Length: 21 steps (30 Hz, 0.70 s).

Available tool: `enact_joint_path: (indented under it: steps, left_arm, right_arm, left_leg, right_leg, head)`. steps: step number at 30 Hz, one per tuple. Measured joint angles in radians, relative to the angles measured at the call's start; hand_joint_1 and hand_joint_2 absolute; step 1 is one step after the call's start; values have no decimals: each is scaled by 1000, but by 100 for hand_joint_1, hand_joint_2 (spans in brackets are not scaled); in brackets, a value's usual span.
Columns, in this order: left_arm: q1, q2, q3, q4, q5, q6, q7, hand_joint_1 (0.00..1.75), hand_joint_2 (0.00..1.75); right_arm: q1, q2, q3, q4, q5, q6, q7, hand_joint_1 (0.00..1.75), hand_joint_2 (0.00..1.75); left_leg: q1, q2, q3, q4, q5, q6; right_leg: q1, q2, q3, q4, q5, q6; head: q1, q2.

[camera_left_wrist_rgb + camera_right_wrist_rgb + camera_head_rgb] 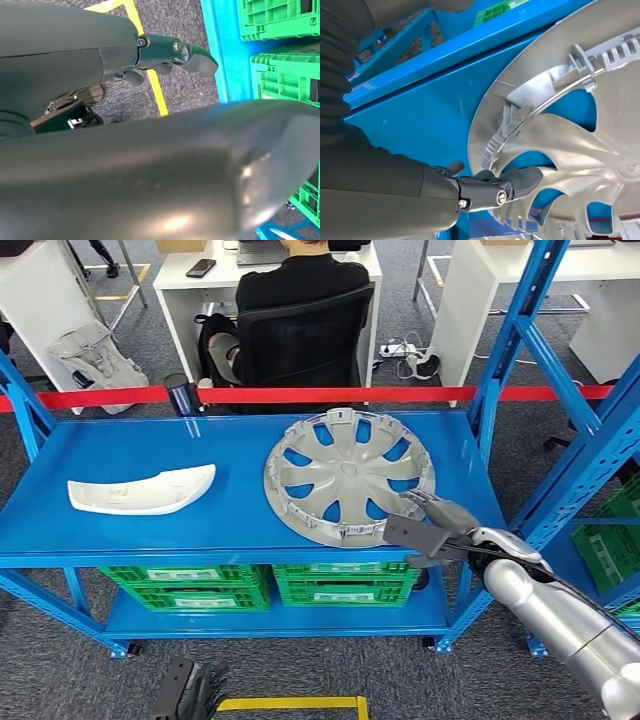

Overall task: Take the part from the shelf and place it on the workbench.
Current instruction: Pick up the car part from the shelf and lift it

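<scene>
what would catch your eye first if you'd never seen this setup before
The big silver hubcap lying inside-up on the blue shelf, with the robot's right hand reaching its near rim. Left of it lies a long white part, and green crates sit on the level below.

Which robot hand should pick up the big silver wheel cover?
The right robot hand: its fingers already reach the rim of the wheel cover. The left robot hand hangs low, near the floor.
</scene>
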Motion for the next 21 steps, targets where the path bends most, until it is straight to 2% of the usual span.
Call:
enact_joint_path:
  steps: [4,8,14,21]
  left_arm:
    - [1,1,-3,2,0,0,0,0,0]
    - [1,1,-6,3,0,0,0,0,0]
    - [-1,1,-9,2,-2,0,4,0,0]
    - [-4,1,-18,2,-9,-4,12,0,0]
  right_arm:
    - [4,0,-5,0,15,-2,3,0,0]
    - [5,1,-7,1,29,-1,2,0,175]
    - [-18,3,-8,17,53,12,-2,0,175]
    - [-86,2,3,64,82,71,-4,0,175]
  left_leg:
    - [0,0,0,0,0,0]
    - [0,0,0,0,0,0]
    - [0,0,0,0,0,0]
    - [0,0,0,0,0,0]
  right_leg:
    - [0,0,0,0,0,0]
    - [0,0,0,0,0,0]
    - [0,0,0,0,0,0]
    - [0,0,0,0,0,0]
  head:
    - [0,0]
    - [0,0]
    - [0,0]
    - [0,0]
